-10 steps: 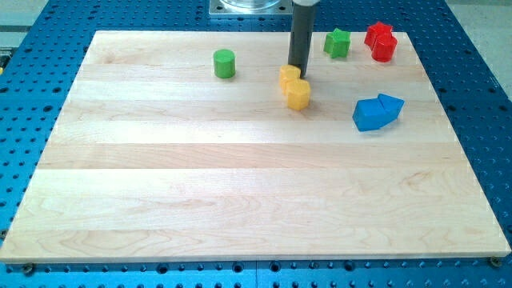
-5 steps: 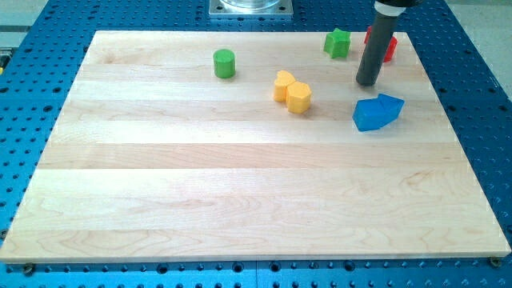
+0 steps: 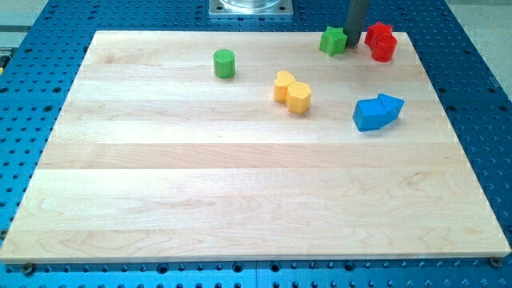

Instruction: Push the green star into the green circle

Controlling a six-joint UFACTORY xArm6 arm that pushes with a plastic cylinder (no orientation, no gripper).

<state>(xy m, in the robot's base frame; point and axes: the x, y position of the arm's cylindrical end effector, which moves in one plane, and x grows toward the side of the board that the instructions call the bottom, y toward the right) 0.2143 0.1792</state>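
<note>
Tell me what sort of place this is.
Probably a robotics lab bench: a wooden board lies on a blue perforated table, small coloured blocks such as the green star are scattered about, and my tip is beside that star.

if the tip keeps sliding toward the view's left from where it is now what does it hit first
Most likely the green star: my tip sits right beside it, on its right in the view. The green circle lies farther left, slightly lower.

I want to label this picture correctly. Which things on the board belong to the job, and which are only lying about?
Belong to the job:
- green star, near the view's top
- green circle, toward the view's left of the star
- my tip, at the star's right side, between it and the red blocks

Only lying about:
- two yellow blocks
- two blue blocks
- two red blocks
</note>
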